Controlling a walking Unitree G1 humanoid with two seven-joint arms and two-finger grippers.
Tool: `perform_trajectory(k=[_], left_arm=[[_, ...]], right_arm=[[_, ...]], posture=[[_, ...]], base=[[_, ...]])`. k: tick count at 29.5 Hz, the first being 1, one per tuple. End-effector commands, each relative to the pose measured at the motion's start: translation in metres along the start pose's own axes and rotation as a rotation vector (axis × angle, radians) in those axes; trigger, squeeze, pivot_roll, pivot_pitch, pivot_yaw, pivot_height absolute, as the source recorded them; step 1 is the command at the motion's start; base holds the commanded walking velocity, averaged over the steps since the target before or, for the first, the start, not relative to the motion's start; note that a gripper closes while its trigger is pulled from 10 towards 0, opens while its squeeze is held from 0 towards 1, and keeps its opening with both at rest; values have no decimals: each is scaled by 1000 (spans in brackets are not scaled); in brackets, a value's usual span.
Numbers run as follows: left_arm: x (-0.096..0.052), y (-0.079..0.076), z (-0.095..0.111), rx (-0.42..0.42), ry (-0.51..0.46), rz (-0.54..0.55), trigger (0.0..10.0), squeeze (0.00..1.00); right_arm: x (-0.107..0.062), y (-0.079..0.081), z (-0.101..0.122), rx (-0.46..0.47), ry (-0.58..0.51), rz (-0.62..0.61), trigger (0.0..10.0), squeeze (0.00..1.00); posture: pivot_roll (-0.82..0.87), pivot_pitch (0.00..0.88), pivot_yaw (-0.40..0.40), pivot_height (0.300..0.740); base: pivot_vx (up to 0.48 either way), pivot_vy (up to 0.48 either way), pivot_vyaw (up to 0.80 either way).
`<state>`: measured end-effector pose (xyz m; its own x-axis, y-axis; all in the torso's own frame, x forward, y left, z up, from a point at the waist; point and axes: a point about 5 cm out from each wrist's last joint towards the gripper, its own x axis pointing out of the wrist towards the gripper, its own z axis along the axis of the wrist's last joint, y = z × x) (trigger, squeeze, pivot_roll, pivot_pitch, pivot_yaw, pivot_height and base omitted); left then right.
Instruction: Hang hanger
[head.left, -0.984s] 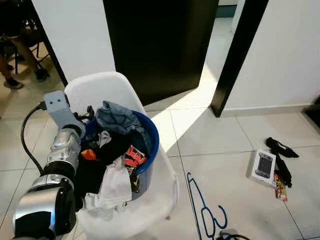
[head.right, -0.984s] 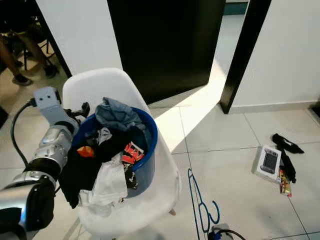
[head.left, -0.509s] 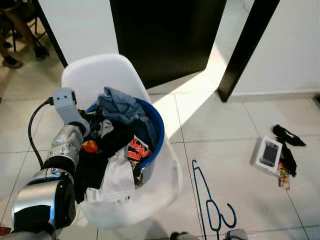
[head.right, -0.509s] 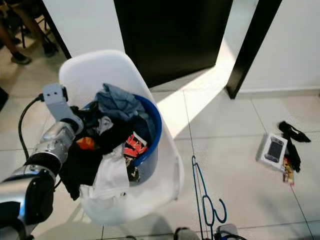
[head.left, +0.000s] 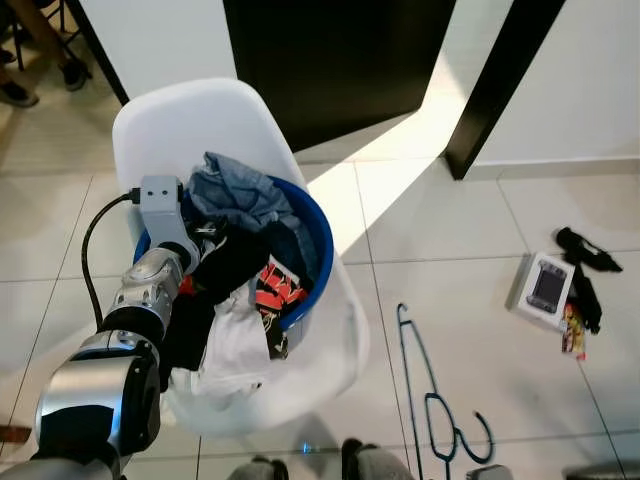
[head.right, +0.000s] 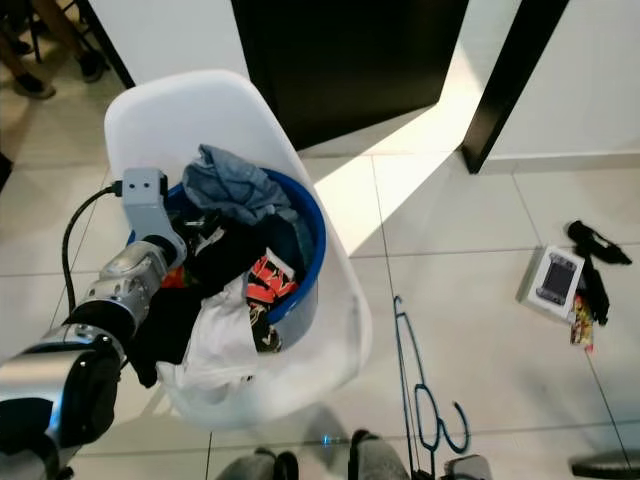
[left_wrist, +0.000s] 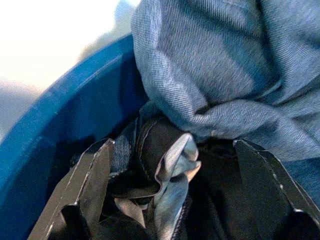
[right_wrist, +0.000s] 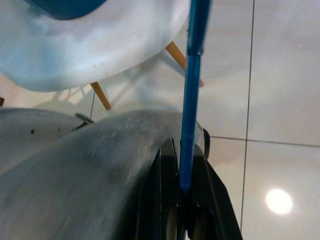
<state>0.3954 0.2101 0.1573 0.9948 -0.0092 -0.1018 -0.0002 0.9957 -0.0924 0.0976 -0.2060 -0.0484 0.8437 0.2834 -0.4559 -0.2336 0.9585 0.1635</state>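
Since a second ago the head camera has tipped down and the left arm has reached further in, so the left gripper (left_wrist: 175, 195) now sits inside the basin instead of at its rim. At the bottom of the right eye view, the blue hanger (head.right: 420, 375) lies low and right of centre above the floor tiles. In the right wrist view the right gripper (right_wrist: 181, 200) has its fingers (right_wrist: 165, 210) clenched on the hanger's blue bar, which runs up the frame past the chair's white shell. Left of centre stands the white chair (head.left: 200, 115), its seat carrying a blue basin (head.left: 315, 240) heaped with clothes — a grey-blue denim garment (head.left: 235, 190) on top, black and white pieces spilling over the near edge. The left gripper's fingers (left_wrist: 92, 175) are spread wide, released, either side of crumpled fabric under the denim. At mid right, a small white box (head.left: 545, 290) and black straps (head.left: 585, 250) lie on the tiles. Beyond, a dark doorway (head.left: 340, 50) fills the upper centre.
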Motion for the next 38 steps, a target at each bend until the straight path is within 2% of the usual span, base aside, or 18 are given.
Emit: perform_trajectory(k=[1,5,6,8,9,10,11,13,14,18,19,20,29,31,35,36,37,38], left_arm=[[-3,7,-5,3,13,14,10000,0],[-2,5,-3,-17,0,-10,10000,0],[-1,-1,1,-35,-25,-52,5569,0],[-1,-1,1,-35,-25,-52,5569,0],[1,-6,4,-48,-45,-83,3255,0],[1,-6,4,-48,-45,-83,3255,0],[3,-15,12,-55,-79,-123,2157,0],[3,-15,12,-55,-79,-123,2157,0],[6,-23,23,-63,-121,-157,1333,0],[9,-34,42,-64,-178,-193,2078,0],[10,-36,46,-53,-191,-194,1569,0],[11,-36,47,-47,-192,-191,0,0],[11,-33,47,-49,-194,-158,0,0],[11,-32,50,-57,-207,-153,0,0],[10,-35,72,-93,-309,-180,0,0],[10,-38,79,-98,-342,-204,0,0],[8,-46,92,-101,-402,-304,0,0],[8,-46,92,-101,-402,-304,0,0]], right_arm=[[-41,29,-55,116,279,87,10000,0],[-45,31,-54,117,273,87,10000,0],[-52,33,-52,117,265,86,10000,0],[-52,33,-52,117,265,86,10000,0],[-57,35,-50,116,257,84,10000,0],[-57,35,-50,116,257,84,10000,0],[-62,37,-48,118,247,84,10000,0],[-62,37,-48,118,247,84,10000,0],[-67,38,-46,120,242,86,10000,0],[-75,40,-42,125,240,89,10000,0],[-77,40,-41,126,240,91,10000,0],[-79,40,-39,128,243,92,10000,0],[-78,38,-38,130,251,91,10000,0],[-75,37,-39,131,254,89,10000,0],[-60,31,-43,125,268,67,10000,0],[-55,29,-44,123,273,54,10000,0],[-46,24,-44,106,269,2,10000,0],[-46,24,-44,106,269,2,10000,0]], posture=[[-236,439,49,740],[-248,446,50,740],[-270,464,50,740],[-270,464,50,740],[-275,468,49,740],[-275,468,49,740],[-281,473,45,740],[-281,473,45,740],[-284,480,41,740],[-283,478,36,740],[-287,479,35,740],[-287,479,35,740],[-294,463,39,740],[-289,449,43,740],[-260,379,60,740],[-260,379,60,740],[-233,324,74,740],[-233,324,74,740]], base=[[0,0,0],[0,0,0],[0,0,0],[0,0,0],[0,0,0],[0,0,0],[0,0,0],[0,0,0],[0,0,0],[0,0,0],[0,0,0],[0,0,0],[0,0,0],[0,0,0],[0,0,0],[0,0,0],[0,0,0],[0,0,0]])
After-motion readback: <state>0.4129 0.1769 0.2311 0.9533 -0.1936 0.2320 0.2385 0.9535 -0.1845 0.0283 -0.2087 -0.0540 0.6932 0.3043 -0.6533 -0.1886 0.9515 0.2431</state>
